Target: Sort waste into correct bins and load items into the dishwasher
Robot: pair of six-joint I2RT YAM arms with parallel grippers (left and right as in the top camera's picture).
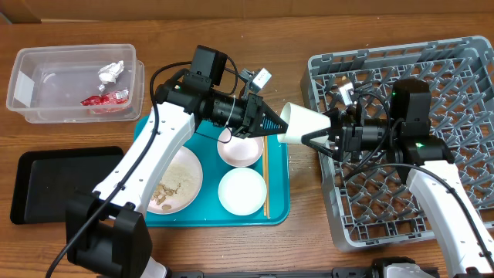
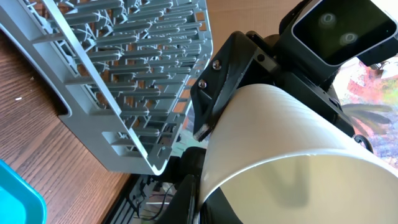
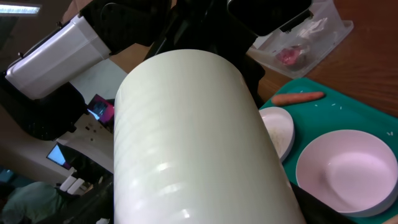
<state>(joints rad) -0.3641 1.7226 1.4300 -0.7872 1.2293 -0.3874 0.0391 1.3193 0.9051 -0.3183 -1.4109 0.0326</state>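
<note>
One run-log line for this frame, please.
phase: handover | left claw: shut on white cup rim | right claw: at cup's base, grip unclear | place: between teal tray and dish rack

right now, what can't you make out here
- Right wrist: white cup fills the frame, hiding the right gripper's fingers.
- Left wrist: cup hides whether those jaws touch it.
- Overhead: left arm hides the carrot; plate scraps too small to identify.
</note>
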